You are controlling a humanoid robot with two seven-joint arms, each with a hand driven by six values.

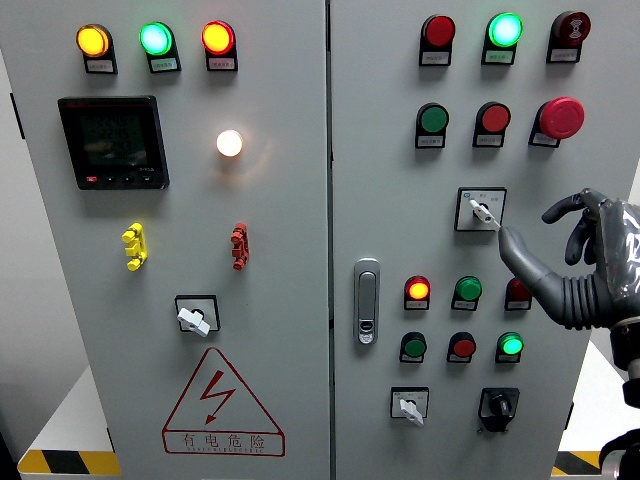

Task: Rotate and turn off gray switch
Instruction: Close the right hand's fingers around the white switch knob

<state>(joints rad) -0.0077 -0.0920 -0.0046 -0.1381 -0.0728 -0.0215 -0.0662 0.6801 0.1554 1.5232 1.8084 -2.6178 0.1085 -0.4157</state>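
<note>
1. One robot hand is in view, the right hand (585, 262), coming in from the right edge in front of the cabinet's right door. Its thumb is stretched toward the panel and the other fingers are loosely spread; it holds nothing.
2. Fingertips (507, 236): the extended one sits just below and right of the gray switch (481, 210), touching or almost touching the end of its small lever. Which of the two, I cannot tell.
3. Beyond the hand, that switch sits on a square plate in the upper-middle of the right door, under the row with the red mushroom button (561, 117) and above the lit red indicator lamp (418, 290). Its lever points down to the right.
4. As I judge it, the step in hand is the approach and first contact; the rotation is not yet done.
5. Next, the thumb needs to press on the lever's side, or thumb and index need to pinch it, and sweep it round to the off position without slipping.
6. Left arm: not visible.
</note>
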